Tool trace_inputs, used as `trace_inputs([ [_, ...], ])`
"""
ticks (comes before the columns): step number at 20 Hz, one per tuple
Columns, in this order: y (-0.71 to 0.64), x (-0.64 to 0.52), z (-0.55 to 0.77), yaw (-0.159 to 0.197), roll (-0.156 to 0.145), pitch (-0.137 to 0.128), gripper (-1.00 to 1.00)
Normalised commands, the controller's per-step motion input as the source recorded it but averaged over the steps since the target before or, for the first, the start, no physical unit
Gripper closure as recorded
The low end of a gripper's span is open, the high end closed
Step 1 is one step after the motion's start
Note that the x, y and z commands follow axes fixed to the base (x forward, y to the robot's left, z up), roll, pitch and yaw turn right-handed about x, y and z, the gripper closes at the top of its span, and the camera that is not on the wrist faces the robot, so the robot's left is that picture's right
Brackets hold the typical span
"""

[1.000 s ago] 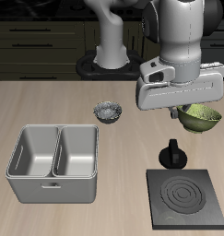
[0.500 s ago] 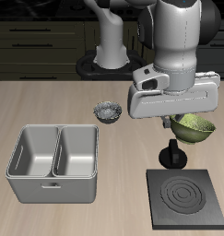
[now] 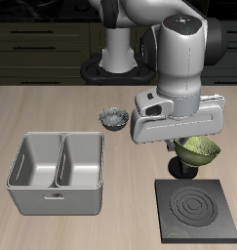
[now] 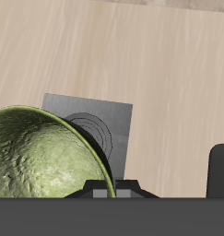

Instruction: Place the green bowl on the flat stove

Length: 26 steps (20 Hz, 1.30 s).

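— Was the pincer (image 3: pixel 191 146) gripping anything?
— Yes, it clasped the small round olive-green bowl (image 3: pixel 199 149) by its rim, held above the counter (image 3: pixel 52 107), near the flat dark grey square stove plate (image 3: pixel 196 210).

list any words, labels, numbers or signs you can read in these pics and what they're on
None: no readable text shows in either view.
The flat stove carries only pale concentric rings, no lettering.
The green bowl, held in the end effector, shows only a mottled pattern inside.
The grey double-compartment bin and the speckled bowl are unmarked.
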Motion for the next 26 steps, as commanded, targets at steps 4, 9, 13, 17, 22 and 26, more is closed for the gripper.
trace_inputs([
  [4, 0.03, 0.07, -0.35, 0.018, 0.007, 0.028, 1.0],
  [9, 0.0, 0.08, -0.44, 0.008, 0.002, 0.049, 1.0],
  [13, 0.01, 0.04, -0.43, 0.018, 0.002, 0.042, 1.0],
  [17, 0.15, 0.01, -0.23, 0.05, 0.042, -0.003, 1.0],
  [22, 0.22, -0.02, -0.21, 0.034, 0.059, 0.001, 1.0],
  [26, 0.04, 0.09, -0.17, 0.029, 0.009, 0.016, 1.0],
])
